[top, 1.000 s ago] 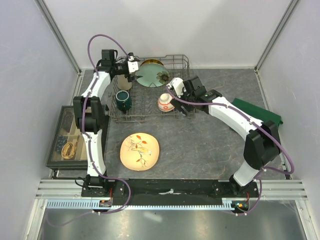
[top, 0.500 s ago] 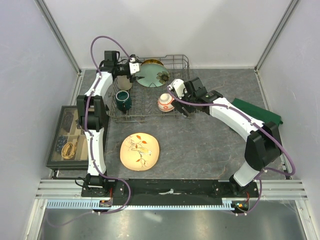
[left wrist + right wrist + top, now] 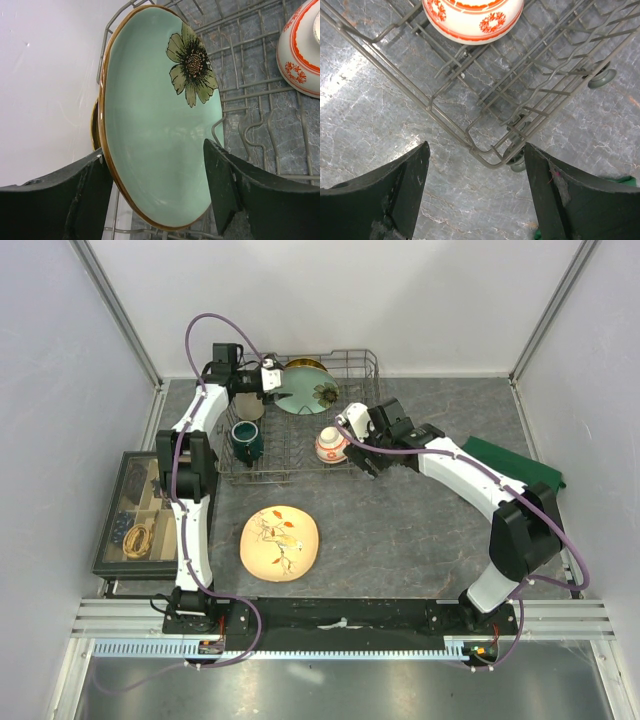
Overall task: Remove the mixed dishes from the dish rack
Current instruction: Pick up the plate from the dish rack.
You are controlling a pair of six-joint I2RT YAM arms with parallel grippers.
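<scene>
While the rectangular grey wire dish rack (image 3: 290, 477) holds the pale-green flower plate (image 3: 300, 392) on edge, a small yellow plate (image 3: 303, 364) behind it, a dark green mug (image 3: 246, 439), a beige cup (image 3: 248, 407) and a red-and-white bowl (image 3: 332, 445), the cream floral plate (image 3: 280, 542) lies on the table (image 3: 400, 530). The left gripper (image 3: 156, 150) straddles the green plate's rim, jaws apart; the right gripper (image 3: 476, 146) hangs spread above the rack's corner.

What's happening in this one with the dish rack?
The left arm's tool straddles the pale-green flower plate standing in the grey wire dish rack, not yet clamped. The right tool hangs open over the rack's corner by the red-and-white patterned bowl. A cream floral plate already lies on the grey table.
</scene>
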